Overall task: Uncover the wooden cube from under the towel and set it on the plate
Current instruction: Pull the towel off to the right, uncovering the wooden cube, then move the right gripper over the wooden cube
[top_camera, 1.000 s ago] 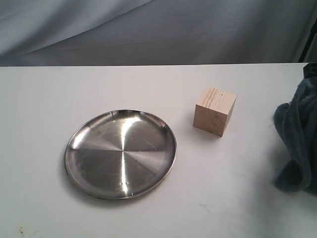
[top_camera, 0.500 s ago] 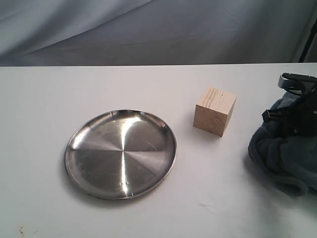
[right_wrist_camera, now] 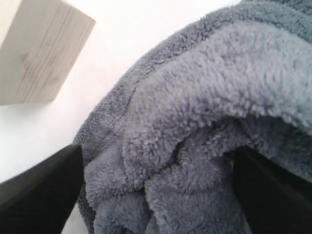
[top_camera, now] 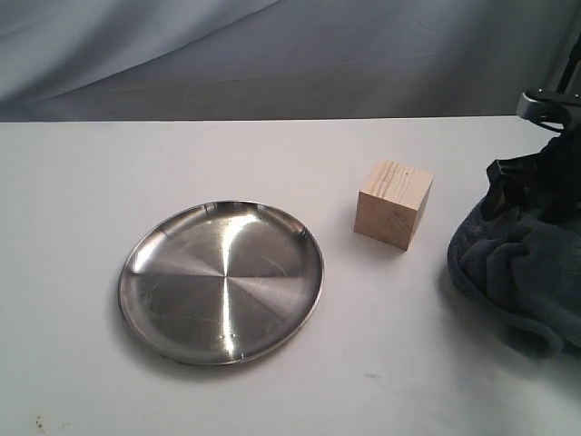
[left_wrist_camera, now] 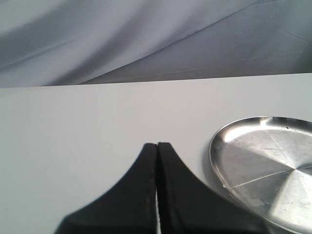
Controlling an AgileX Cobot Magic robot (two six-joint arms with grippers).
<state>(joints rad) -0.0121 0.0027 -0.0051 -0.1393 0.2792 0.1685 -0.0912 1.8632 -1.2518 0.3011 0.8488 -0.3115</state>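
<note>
On the white table point(top_camera: 227, 154) the wooden cube point(top_camera: 393, 205) stands uncovered, and its grain lines are visible on the upper face. It stands to the right of the stainless-steel plate point(top_camera: 221, 282), near to the rim but not touching it, so it is not yet on the plate. The plate is round and shiny, with a radial sheen.

At the right edge of the exterior view the grey-blue fleece towel point(top_camera: 517, 268) lies in a crumpled heap on the table. It is apart from the cube, with a strip of bare table between them.

The right gripper point(right_wrist_camera: 156, 153) is over this heap. In the right wrist view its two dark fingers point(right_wrist_camera: 41, 192) stand wide apart, one at each side of a thick fold of the towel, so this claw is wide. Whether the fingers touch the fleece, I cannot tell. One corner of the cube shows also in this view, beside the towel.

The left gripper point(left_wrist_camera: 157, 146) appears over bare table, with the rim of the plate just beside it. Its two black fingers are pressed together, so this claw is closed. Behind the table hangs a grey cloth backdrop point(top_camera: 272, 54).
</note>
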